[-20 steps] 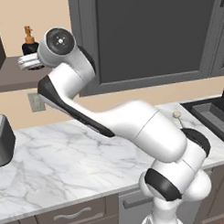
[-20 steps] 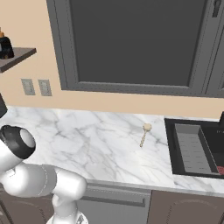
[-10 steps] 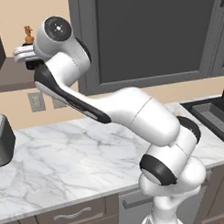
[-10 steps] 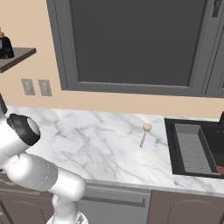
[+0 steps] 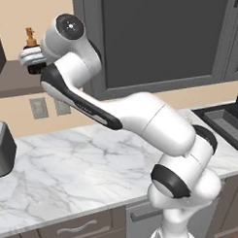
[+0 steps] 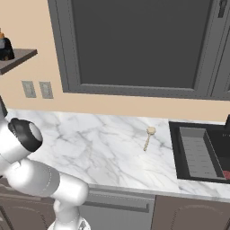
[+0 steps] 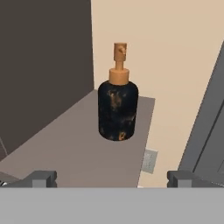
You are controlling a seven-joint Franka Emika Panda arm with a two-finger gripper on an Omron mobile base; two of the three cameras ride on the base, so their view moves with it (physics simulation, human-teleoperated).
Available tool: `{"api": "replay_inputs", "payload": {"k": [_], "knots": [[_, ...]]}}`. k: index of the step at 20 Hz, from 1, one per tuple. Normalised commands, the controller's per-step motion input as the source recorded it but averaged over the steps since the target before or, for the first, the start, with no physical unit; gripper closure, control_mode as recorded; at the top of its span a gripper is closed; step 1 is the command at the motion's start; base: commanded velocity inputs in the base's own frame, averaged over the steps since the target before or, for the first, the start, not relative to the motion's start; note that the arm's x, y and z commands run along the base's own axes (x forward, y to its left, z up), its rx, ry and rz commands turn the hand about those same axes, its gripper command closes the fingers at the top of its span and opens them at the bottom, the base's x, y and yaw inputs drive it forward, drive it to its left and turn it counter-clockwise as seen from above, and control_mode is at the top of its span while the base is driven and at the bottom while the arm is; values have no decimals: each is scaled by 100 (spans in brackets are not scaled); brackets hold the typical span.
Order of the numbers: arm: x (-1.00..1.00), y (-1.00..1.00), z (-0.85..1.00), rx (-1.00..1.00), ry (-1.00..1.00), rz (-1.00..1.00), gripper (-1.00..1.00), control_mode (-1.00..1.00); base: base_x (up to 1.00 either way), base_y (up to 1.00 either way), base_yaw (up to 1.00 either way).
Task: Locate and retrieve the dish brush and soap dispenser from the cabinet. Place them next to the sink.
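The soap dispenser (image 7: 117, 109), a squat black bottle with an orange pump, stands upright on the grey-brown shelf board of the cabinet (image 7: 83, 153). My gripper (image 7: 112, 179) is open at the shelf's near edge, its fingertips (image 7: 41, 178) wide apart, with the bottle ahead of them and untouched. In the left base view the gripper (image 5: 34, 65) is at shelf height just in front of the soap dispenser (image 5: 29, 39). The dish brush (image 6: 148, 137) lies on the marble counter just left of the sink (image 6: 176, 152). From the right base the soap dispenser (image 6: 5, 47) stands on the shelf (image 6: 20, 58).
A dark cabinet side (image 7: 43, 65) walls the shelf beside the bottle. Wall outlets (image 6: 36, 89) sit under the shelf. A toaster (image 5: 3, 149) stands on the counter at the far left. A large dark window (image 6: 139, 45) fills the wall above the counter.
The arm has shifted slightly and the hand has stayed at shelf level, close in front of the soap dispenser. The jaws stayed open.
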Motion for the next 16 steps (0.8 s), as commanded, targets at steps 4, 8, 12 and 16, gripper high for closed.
{"api": "replay_inputs", "payload": {"k": [4, 8, 12, 16], "knots": [[0, -35, -13, 2, 0, 7, -100, -100, 0, 0, 0], [7, -20, -16, 3, -1, 10, -100, -100, 0, 0, 0], [22, -3, -18, 6, 0, 9, -100, -100, 0, 0, 0], [34, -6, -17, 1, 0, 5, -100, -100, 0, 0, 0]]}}
